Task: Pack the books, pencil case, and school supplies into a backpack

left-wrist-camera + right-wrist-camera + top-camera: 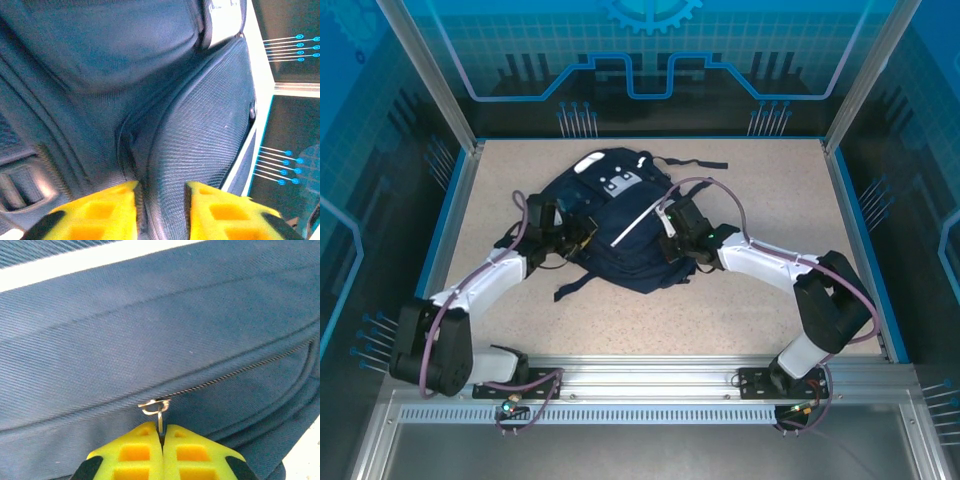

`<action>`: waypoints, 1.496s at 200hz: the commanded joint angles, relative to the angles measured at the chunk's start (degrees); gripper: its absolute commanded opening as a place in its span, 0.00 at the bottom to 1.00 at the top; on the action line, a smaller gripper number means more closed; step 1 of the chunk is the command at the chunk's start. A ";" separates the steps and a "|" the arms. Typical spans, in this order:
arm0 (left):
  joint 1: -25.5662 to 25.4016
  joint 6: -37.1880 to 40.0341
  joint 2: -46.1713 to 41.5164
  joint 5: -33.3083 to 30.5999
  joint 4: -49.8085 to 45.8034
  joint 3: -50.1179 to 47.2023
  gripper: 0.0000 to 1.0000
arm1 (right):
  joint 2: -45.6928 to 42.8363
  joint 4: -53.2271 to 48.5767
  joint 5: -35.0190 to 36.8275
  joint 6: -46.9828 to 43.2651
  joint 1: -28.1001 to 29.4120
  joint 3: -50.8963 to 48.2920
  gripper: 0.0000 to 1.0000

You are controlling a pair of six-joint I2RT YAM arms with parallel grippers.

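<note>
The navy backpack (615,215) lies flat in the middle of the table, its white patches (620,183) toward the far side. My left gripper (576,240) rests on the pack's left side. In the left wrist view its yellow fingers (107,210) stand apart, open, with a ridge of backpack (165,125) fabric running between them. My right gripper (669,237) is at the pack's right side. It is shut (162,430) on the metal zipper pull (156,406) of a pocket of the backpack (150,330). The zipper line runs off to the right. The books, pencil case and school supplies are hidden.
The speckled beige table (750,210) has a blue rim and aluminium posts at its corners. A dark strap (698,162) trails from the pack's far end and another (578,286) from its near side. A white stripe (638,215) crosses the pack.
</note>
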 commanded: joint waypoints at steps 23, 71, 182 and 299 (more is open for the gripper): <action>2.06 3.13 -13.55 -3.97 -12.49 -3.62 0.63 | -1.31 0.11 -12.13 -1.47 6.51 2.55 0.00; 1.24 -7.93 -24.88 1.36 -10.66 -12.26 0.66 | 3.32 3.42 -18.59 1.28 12.48 7.97 0.00; -0.41 -8.17 -21.24 -6.69 -7.62 -14.92 0.00 | 4.43 -4.64 -4.15 1.10 14.93 8.62 0.00; 2.84 0.41 -21.99 -6.25 -16.09 -13.25 0.00 | 3.10 -5.97 -2.15 -7.88 -6.60 7.82 0.00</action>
